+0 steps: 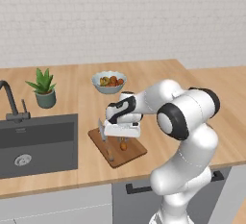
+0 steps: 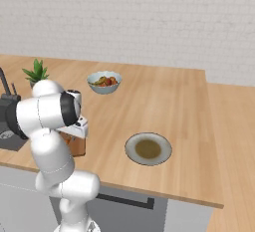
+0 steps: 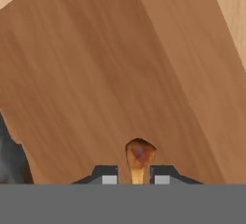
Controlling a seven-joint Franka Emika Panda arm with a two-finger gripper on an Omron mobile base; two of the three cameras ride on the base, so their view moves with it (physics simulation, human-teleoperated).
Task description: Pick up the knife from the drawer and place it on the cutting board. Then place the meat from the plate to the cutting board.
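The reddish-brown cutting board (image 1: 136,151) lies on the counter near the front edge, right of the sink; in the right base view a corner of the cutting board (image 2: 77,147) shows behind my arm. My gripper (image 1: 123,137) hangs just above it, over the meat (image 3: 139,156), a small orange-brown lump (image 1: 123,145) below the fingertips (image 3: 110,179) on the cutting board (image 3: 115,74). The knife (image 1: 102,131) lies along the board's left side, its grey blade toward the back. The pale grey plate (image 2: 148,149) sits to the right on the counter. The drawer is out of view.
A dark sink (image 1: 38,143) with a tap (image 1: 12,104) lies left of the board. A potted plant (image 1: 44,89) and a fruit bowl (image 1: 109,81) stand behind it. A cabinet front with a dark handle (image 1: 139,188) sits under the counter edge.
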